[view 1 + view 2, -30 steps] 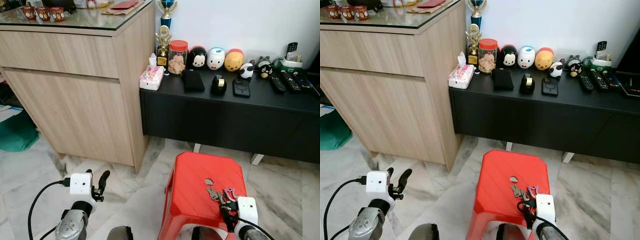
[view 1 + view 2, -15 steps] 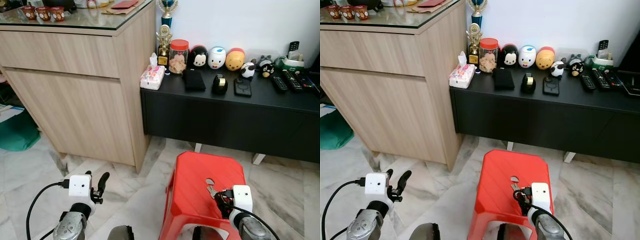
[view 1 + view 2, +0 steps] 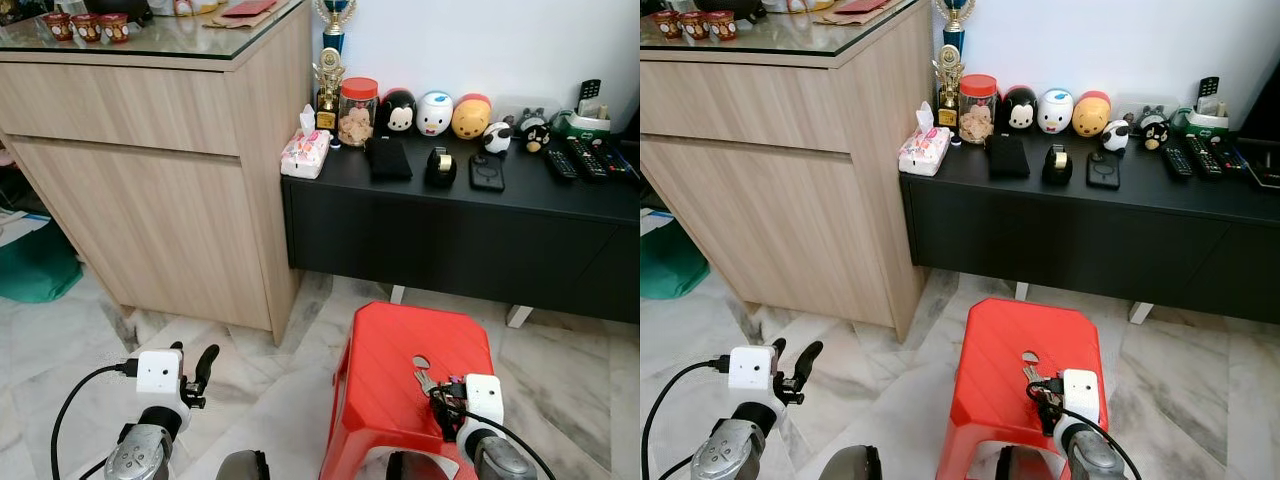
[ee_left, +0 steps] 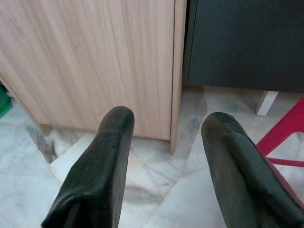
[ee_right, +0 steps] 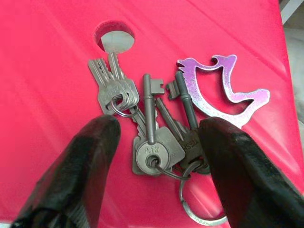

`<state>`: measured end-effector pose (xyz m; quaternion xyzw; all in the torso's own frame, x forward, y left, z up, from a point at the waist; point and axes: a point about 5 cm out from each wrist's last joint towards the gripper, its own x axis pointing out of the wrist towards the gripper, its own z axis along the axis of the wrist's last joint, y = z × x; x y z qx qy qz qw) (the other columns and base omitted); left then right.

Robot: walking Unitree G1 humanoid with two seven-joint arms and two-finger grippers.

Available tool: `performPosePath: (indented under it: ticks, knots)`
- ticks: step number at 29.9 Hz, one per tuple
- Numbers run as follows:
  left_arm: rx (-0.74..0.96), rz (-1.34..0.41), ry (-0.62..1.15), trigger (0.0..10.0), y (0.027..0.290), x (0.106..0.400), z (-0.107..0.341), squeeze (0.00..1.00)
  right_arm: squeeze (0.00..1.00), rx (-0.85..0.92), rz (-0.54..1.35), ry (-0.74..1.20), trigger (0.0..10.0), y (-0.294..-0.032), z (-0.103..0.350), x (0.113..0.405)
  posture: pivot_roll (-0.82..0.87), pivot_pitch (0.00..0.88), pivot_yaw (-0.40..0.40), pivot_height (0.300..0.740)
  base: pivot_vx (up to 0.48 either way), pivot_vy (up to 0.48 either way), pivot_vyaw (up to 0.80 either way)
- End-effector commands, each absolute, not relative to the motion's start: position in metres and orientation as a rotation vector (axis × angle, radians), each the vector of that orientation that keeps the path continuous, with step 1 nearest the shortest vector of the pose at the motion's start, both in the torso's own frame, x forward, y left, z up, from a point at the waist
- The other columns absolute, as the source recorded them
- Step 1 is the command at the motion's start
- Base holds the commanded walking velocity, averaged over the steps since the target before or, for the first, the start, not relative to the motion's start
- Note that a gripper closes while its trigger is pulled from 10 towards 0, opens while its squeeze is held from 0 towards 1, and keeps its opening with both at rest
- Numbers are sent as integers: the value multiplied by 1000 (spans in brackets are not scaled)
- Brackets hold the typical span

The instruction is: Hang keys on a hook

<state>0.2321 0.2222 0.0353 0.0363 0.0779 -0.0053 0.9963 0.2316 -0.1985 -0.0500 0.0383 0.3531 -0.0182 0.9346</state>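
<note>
2 grippers are in view. In the head views our right gripper [image 3: 443, 402] sits low at the lower right of the frame, over the red stool [image 3: 385, 375], and the keys [image 3: 424, 380] show there as a small grey cluster just below the stool's round hole [image 3: 420, 362]. Finger spacing cannot be read from those views. The right wrist view supplies it: both black fingers [image 5: 80, 161] are spread wide, 1 on each side of the bunch, not touching it. That view also resolves the bunch [image 5: 152, 137] into several silver keys on rings, 1 stamped A12, plus a purple bird-shaped clip [image 5: 223, 92], all lying flat on the red seat.

Our left gripper [image 3: 200, 368] is at the lower left of the frame above the marble floor [image 3: 60, 340]. The left wrist view shows its fingers [image 4: 104, 161] apart, holding nothing, facing a wooden cabinet [image 4: 95, 61] beside a black console [image 4: 242, 42].

Compared with 1.0 s ago, the right gripper has moved up the frame and now covers most of the bunch; the purple clip, then exposed beside it in the head views, is now hidden there. Since 0.5 s ago its position is nearly unchanged. The left gripper has held its place.
</note>
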Motion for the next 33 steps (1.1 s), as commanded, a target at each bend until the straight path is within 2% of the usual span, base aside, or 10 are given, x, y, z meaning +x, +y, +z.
performPosePath:
  ticks: [1, 25, 33]
  knots:
    - [97, -30, 166, 10000, 221, 231, 36, 0, 0, 91, -40, 741, 0, -197, -52, 231, 77, 12, -7, 611, 0, 0, 0]
    - [81, -15, 180, 10000, 219, 230, 34, 0, 0, 93, -13, 756, 0, -195, -54, 229, 77, 23, -26, 611, 0, 0, 0]
    - [82, -8, 178, 10000, 220, 233, 34, 0, 0, 108, -59, 636, 0, -198, -41, 243, 77, 6, -31, 611, 0, 0, 0]
